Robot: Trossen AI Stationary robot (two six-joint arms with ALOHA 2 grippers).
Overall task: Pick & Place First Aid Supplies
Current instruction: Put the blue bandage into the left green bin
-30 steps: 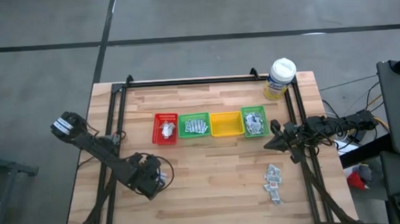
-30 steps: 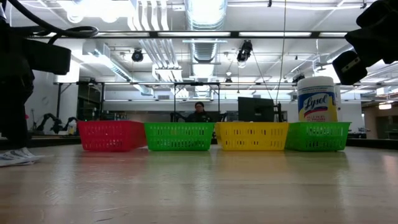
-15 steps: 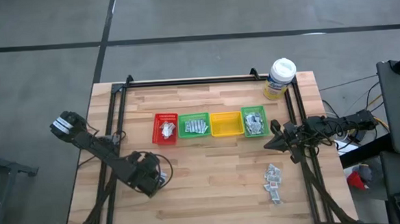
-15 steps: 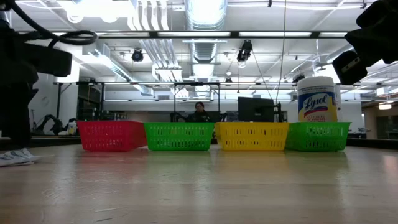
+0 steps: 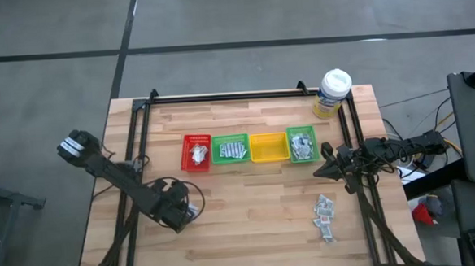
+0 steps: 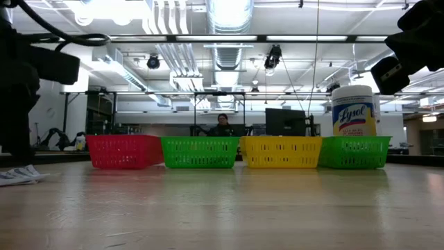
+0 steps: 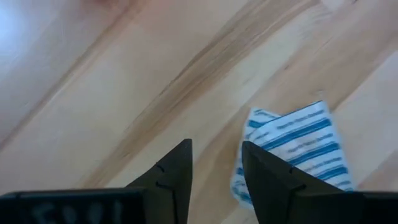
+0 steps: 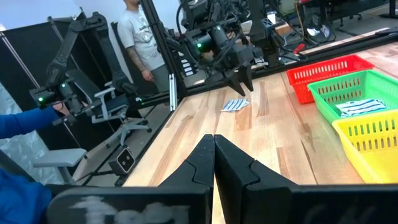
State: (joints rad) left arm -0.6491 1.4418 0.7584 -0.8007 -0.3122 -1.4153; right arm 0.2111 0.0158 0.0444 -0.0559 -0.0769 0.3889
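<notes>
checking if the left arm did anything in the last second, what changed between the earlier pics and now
The left gripper has opened and backed slightly toward the table's left edge; a white-blue sachet lies flat on the wood beside its fingers, not held. The right gripper, the four bins and the loose sachet pile stayed as they were.

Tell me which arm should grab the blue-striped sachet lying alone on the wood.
Left. The left gripper hangs open right beside the sachet. The right gripper is shut, across the table by the far green bin.
</notes>
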